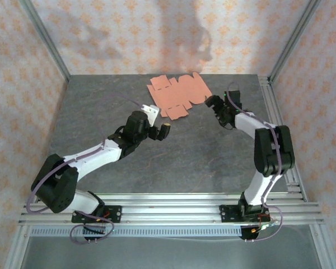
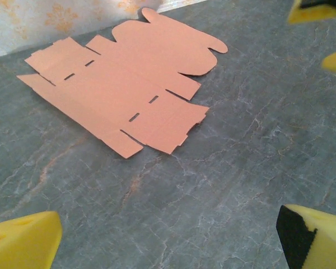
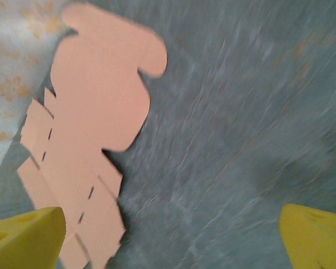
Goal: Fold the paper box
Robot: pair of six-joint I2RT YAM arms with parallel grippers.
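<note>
The paper box (image 1: pixel 179 92) lies flat and unfolded on the dark table, a salmon-orange die-cut sheet with tabs and rounded flaps, near the back middle. My left gripper (image 1: pixel 161 132) hovers just in front of the sheet's near corner, open and holding nothing. In the left wrist view the sheet (image 2: pixel 129 84) lies ahead of the gripper (image 2: pixel 171 241), apart from its yellow fingertips (image 2: pixel 22 241). My right gripper (image 1: pixel 217 107) is close to the sheet's right edge, open with nothing between its fingers. The blurred right wrist view has the sheet (image 3: pixel 95 112) to the left of the gripper (image 3: pixel 171 238).
Patterned walls and metal frame posts (image 1: pixel 47 39) enclose the table on three sides. A rail (image 1: pixel 179 210) carrying both arm bases runs along the near edge. The right gripper's yellow fingers (image 2: pixel 319 11) enter the left wrist view at top right.
</note>
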